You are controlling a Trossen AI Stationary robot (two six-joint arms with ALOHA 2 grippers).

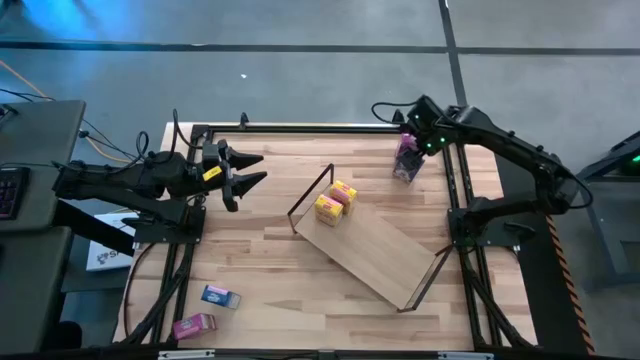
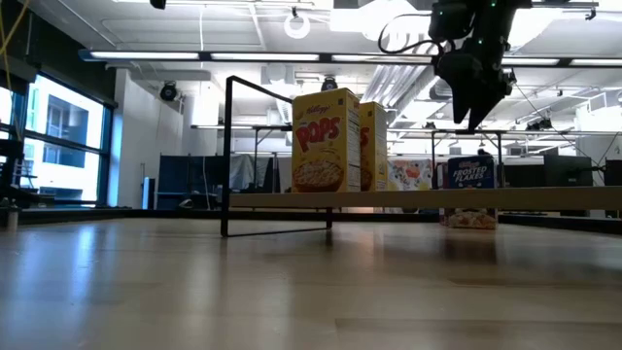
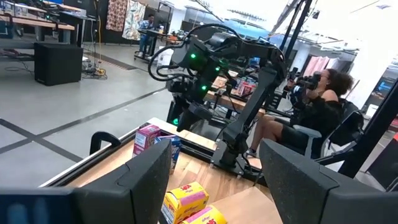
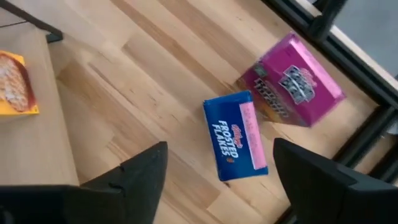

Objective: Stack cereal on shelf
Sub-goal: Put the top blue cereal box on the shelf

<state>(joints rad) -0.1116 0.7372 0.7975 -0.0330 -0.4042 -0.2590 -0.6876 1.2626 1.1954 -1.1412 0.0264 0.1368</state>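
Two yellow cereal boxes [image 1: 336,201] stand upright on the shelf board [image 1: 385,255], near its far-left wire frame; the low view shows them as Pops boxes [image 2: 326,141]. By the table's far right edge a blue box [image 4: 236,143] and a pink box [image 4: 292,81] stand upright side by side. My right gripper [image 4: 217,186] hangs open above this pair, pointing down, also seen from the side [image 2: 471,92]. Another blue box [image 1: 220,296] and pink box [image 1: 195,326] lie near the near-left corner. My left gripper [image 1: 245,172] is open, raised over the table's far left.
The shelf lies diagonally across the table's middle, with black wire frames [image 1: 310,195] at both short ends. Black rails [image 1: 300,128] run along the table's edges. Bare wood [image 1: 250,240] lies between the shelf and the left arm. A seated person [image 3: 317,112] is beyond the table.
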